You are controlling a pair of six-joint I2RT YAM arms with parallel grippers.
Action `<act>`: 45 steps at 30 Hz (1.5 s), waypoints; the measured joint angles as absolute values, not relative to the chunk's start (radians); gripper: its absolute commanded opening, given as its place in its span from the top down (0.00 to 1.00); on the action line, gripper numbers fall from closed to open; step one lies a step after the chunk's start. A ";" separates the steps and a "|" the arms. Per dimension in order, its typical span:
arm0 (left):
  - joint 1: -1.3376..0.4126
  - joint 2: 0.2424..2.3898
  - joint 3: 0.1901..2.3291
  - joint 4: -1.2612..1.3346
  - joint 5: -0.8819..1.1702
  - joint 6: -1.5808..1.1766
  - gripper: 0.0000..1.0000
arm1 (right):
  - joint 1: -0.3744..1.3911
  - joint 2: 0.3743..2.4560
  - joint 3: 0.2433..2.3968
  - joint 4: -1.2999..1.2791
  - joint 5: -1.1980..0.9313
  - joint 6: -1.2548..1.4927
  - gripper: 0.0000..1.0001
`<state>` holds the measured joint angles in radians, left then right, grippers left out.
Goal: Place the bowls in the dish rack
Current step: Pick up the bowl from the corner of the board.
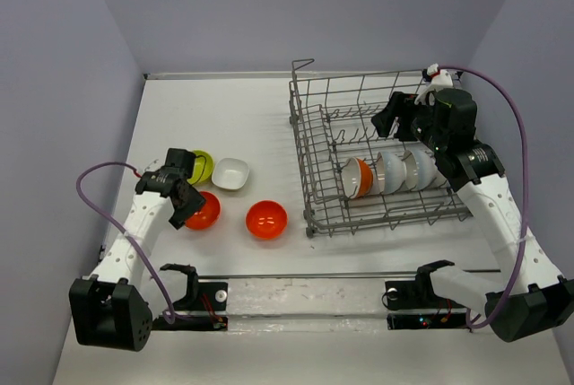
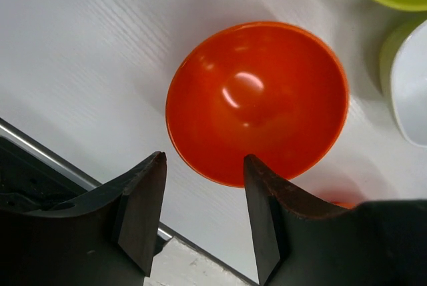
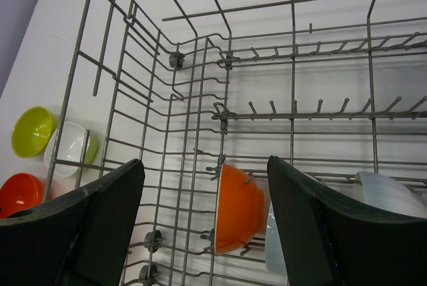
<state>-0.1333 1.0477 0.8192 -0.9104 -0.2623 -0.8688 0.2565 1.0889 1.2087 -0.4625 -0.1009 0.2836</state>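
Observation:
The grey wire dish rack [image 1: 305, 170] stands at the right. An orange-red bowl [image 1: 359, 177] and white bowls [image 1: 404, 170] stand on edge in its front row. On the table lie a yellow-green bowl [image 1: 203, 166], a squarish white bowl [image 1: 230, 174] and two orange-red bowls [image 1: 204, 211] [image 1: 266, 219]. My left gripper [image 1: 184, 196] hovers open over the left orange-red bowl [image 2: 257, 99]; one fingertip [image 2: 263, 186] overlaps its near rim, without a grip. My right gripper [image 3: 205, 161] hangs open and empty above the rack [image 3: 291, 66], over its orange-red bowl [image 3: 237, 209].
A metal rail [image 1: 314, 277] runs along the near edge between the arm bases. Purple cables loop off both arms. Walls close in the table at the left, back and right. The rack's raised corner handle [image 1: 303, 65] sticks up at its far left corner.

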 measured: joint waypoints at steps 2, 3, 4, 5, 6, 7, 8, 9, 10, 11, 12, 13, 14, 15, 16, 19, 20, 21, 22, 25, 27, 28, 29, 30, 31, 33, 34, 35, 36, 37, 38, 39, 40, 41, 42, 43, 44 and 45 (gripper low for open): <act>-0.133 1.042 0.781 -0.907 -0.240 -0.879 0.42 | 0.257 1.089 1.209 -0.463 -0.102 0.284 0.20; -0.133 1.040 0.769 -0.907 -0.233 -0.884 0.42 | 0.257 1.089 1.209 -0.463 -0.102 0.284 0.20; -0.133 1.040 0.760 -0.906 -0.225 -0.889 0.42 | 0.257 1.089 1.209 -0.463 -0.102 0.284 0.20; -0.133 1.040 0.757 -0.906 -0.220 -0.892 0.42 | 0.257 1.089 1.209 -0.463 -0.102 0.284 0.20; -0.133 1.039 0.756 -0.904 -0.215 -0.894 0.42 | 0.257 1.089 1.209 -0.463 -0.102 0.284 0.20; -0.133 1.038 0.756 -0.901 -0.212 -0.896 0.42 | 0.257 1.089 1.209 -0.463 -0.102 0.284 0.20; -0.133 1.036 0.756 -0.898 -0.210 -0.897 0.42 | 0.257 1.089 1.209 -0.463 -0.102 0.284 0.20; -0.133 1.033 0.756 -0.896 -0.208 -0.899 0.42 | 0.257 1.089 1.209 -0.463 -0.102 0.284 0.20; -0.133 1.032 0.756 -0.894 -0.207 -0.900 0.42 | 0.257 1.089 1.209 -0.463 -0.102 0.284 0.20; -0.133 1.032 0.754 -0.890 -0.205 -0.900 0.43 | 0.257 1.089 1.209 -0.463 -0.102 0.284 0.20; -0.133 1.032 0.751 -0.885 -0.202 -0.900 0.43 | 0.257 1.089 1.209 -0.463 -0.102 0.284 0.20; -0.133 1.032 0.745 -0.879 -0.198 -0.900 0.43 | 0.257 1.089 1.209 -0.463 -0.102 0.284 0.20; -0.133 1.032 0.741 -0.878 -0.195 -0.900 0.43 | 0.257 1.089 1.209 -0.463 -0.102 0.284 0.20; -0.133 1.032 0.735 -0.878 -0.191 -0.900 0.43 | 0.257 1.089 1.209 -0.463 -0.102 0.284 0.20; -0.133 1.032 0.733 -0.877 -0.190 -0.900 0.43 | 0.257 1.089 1.209 -0.463 -0.102 0.284 0.20; -0.133 1.032 0.730 -0.871 -0.186 -0.900 0.43 | 0.257 1.089 1.209 -0.463 -0.102 0.284 0.20; -0.133 1.032 0.729 -0.868 -0.186 -0.900 0.43 | 0.257 1.089 1.209 -0.463 -0.102 0.284 0.20; -0.133 1.032 0.729 -0.866 -0.185 -0.900 0.43 | 0.257 1.089 1.209 -0.463 -0.102 0.284 0.20; -0.133 1.032 0.729 -0.862 -0.184 -0.900 0.43 | 0.257 1.089 1.209 -0.463 -0.102 0.284 0.20; -0.133 1.034 0.728 -0.855 -0.184 -0.900 0.44 | 0.257 1.089 1.209 -0.463 -0.102 0.284 0.20; -0.133 1.039 0.728 -0.851 -0.183 -0.900 0.46 | 0.257 1.089 1.209 -0.463 -0.102 0.284 0.20; -0.133 1.043 0.728 -0.849 -0.183 -0.900 0.46 | 0.257 1.089 1.209 -0.463 -0.102 0.284 0.20; -0.133 1.047 0.728 -0.847 -0.183 -0.900 0.46 | 0.257 1.089 1.209 -0.463 -0.102 0.284 0.20; -0.133 1.051 0.727 -0.843 -0.183 -0.900 0.46 | 0.257 1.089 1.209 -0.463 -0.102 0.284 0.20; -0.133 1.055 0.725 -0.841 -0.182 -0.900 0.46 | 0.257 1.089 1.209 -0.463 -0.102 0.283 0.20; -0.133 1.058 0.719 -0.830 -0.179 -0.900 0.46 | 0.257 1.089 1.209 -0.463 -0.102 0.284 0.20; -0.133 1.060 0.715 -0.826 -0.177 -0.900 0.46 | 0.257 1.089 1.209 -0.463 -0.102 0.283 0.20; -0.133 1.061 0.713 -0.825 -0.176 -0.900 0.46 | 0.257 1.089 1.209 -0.463 -0.102 0.283 0.20; -0.133 1.065 0.712 -0.826 -0.173 -0.900 0.46 | 0.257 1.089 1.209 -0.463 -0.102 0.283 0.20; -0.133 1.067 0.712 -0.826 -0.172 -0.900 0.46 | 0.257 1.089 1.209 -0.463 -0.102 0.283 0.20; -0.133 1.068 0.712 -0.826 -0.172 -0.900 0.46 | 0.257 1.089 1.209 -0.463 -0.102 0.283 0.20; -0.133 1.068 0.713 -0.828 -0.172 -0.900 0.45 | 0.257 1.089 1.209 -0.463 -0.102 0.283 0.20; -0.133 1.068 0.715 -0.832 -0.174 -0.900 0.43 | 0.257 1.089 1.209 -0.463 -0.101 0.283 0.20; -0.133 1.068 0.719 -0.837 -0.176 -0.900 0.41 | 0.257 1.089 1.209 -0.463 -0.102 0.283 0.20; -0.133 1.068 0.728 -0.847 -0.180 -0.900 0.39 | 0.257 1.089 1.209 -0.463 -0.101 0.283 0.20; -0.133 1.068 0.738 -0.857 -0.184 -0.900 0.35 | 0.257 1.089 1.209 -0.463 -0.101 0.283 0.20; -0.133 1.068 0.753 -0.865 -0.192 -0.899 0.29 | 0.257 1.089 1.209 -0.463 -0.101 0.283 0.20; -0.133 1.068 0.770 -0.873 -0.199 -0.896 0.28 | 0.257 1.089 1.209 -0.463 -0.102 0.283 0.20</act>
